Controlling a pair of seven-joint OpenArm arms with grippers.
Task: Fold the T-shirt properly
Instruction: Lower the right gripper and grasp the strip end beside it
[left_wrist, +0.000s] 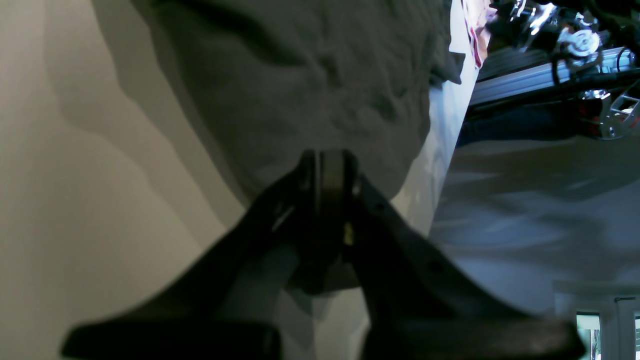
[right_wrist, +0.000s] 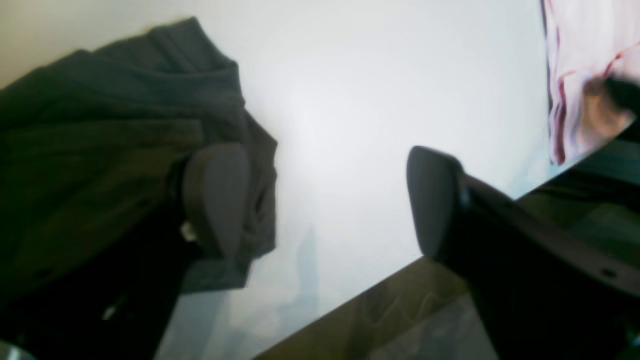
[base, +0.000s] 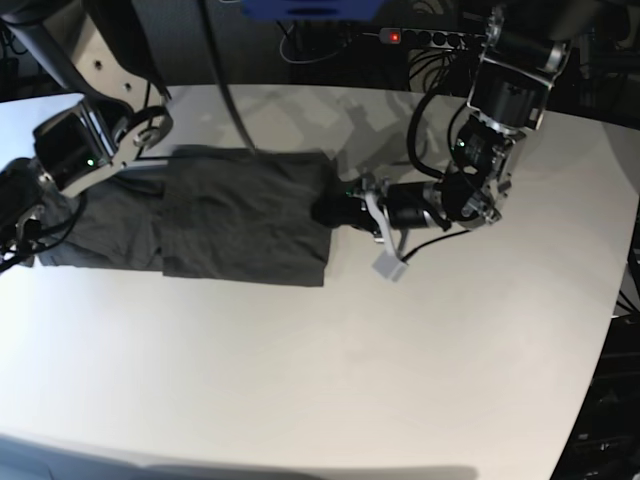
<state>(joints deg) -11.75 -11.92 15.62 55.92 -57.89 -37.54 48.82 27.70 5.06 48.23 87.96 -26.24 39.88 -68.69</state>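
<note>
The dark grey T-shirt (base: 240, 230) lies folded into a wide rectangle on the white table (base: 400, 380), left of centre. My left gripper (base: 328, 210) sits at the shirt's right edge. In the left wrist view that gripper (left_wrist: 330, 162) has its fingers pressed shut, with wrinkled shirt fabric (left_wrist: 310, 75) just beyond the tips; whether any cloth is pinched does not show. My right gripper (base: 25, 225) is at the shirt's left end. In the right wrist view it (right_wrist: 325, 200) is wide open with nothing between its fingers. One finger (right_wrist: 217, 195) rests over the bunched shirt edge (right_wrist: 100, 150).
A power strip (base: 420, 37) with a red light and cables lies along the table's far edge. A small white piece (base: 390, 268) hangs by the left arm's wrist. A pink striped object (right_wrist: 575, 75) shows at the table edge near the right gripper.
</note>
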